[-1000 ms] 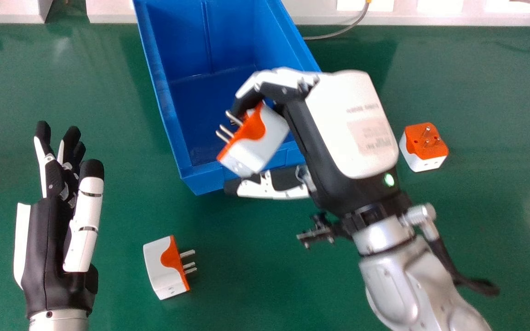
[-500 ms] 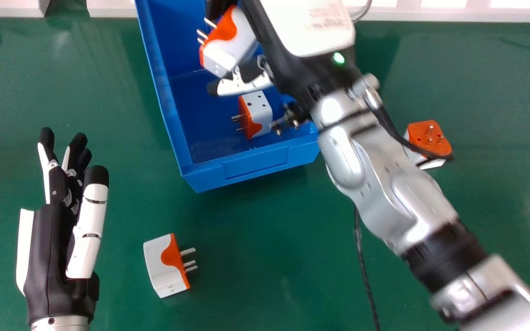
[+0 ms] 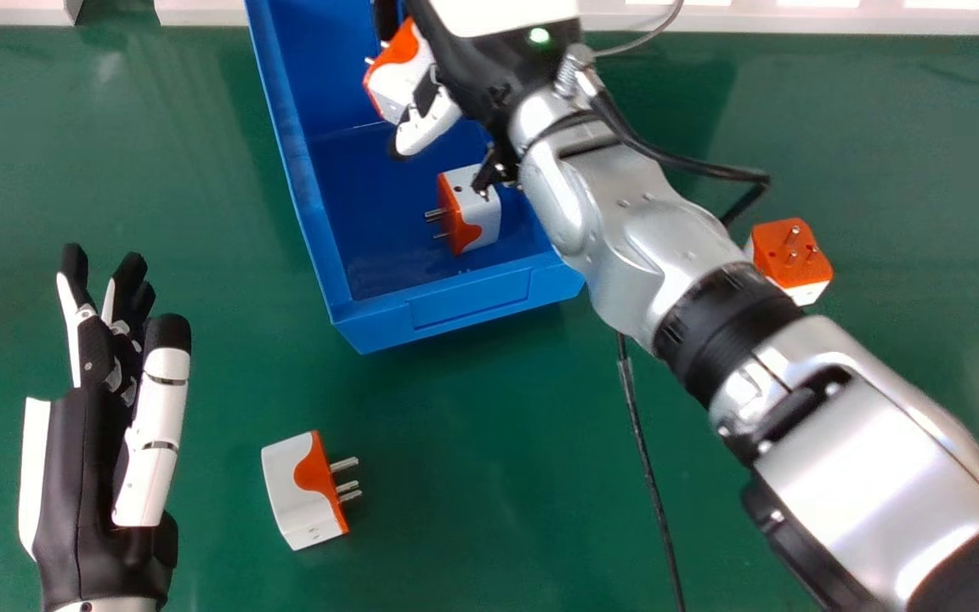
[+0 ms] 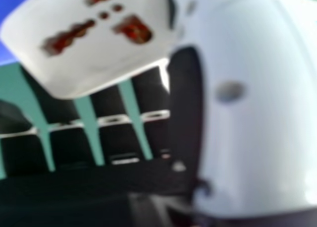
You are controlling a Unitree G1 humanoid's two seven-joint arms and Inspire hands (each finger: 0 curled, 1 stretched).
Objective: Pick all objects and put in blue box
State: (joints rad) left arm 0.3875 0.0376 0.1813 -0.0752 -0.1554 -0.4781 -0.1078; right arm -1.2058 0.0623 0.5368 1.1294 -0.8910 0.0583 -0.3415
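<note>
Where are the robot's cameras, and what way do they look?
Head view: on its head, looking forward and down at the table and blue box; it shows the left hand, right arm and right hand.
Right hand view: at the right hand, facing the held plug adapter, with its own fingers and thumb showing.
Both share that adapter and the right hand.

The box (image 3: 472,299) is plain blue on a green table (image 3: 455,476). Four adapters, (image 3: 298,501) each white with orange, have silver pins. The robot hand (image 3: 149,425) is black and white; the forearm (image 3: 625,221) is silver with black bands.
</note>
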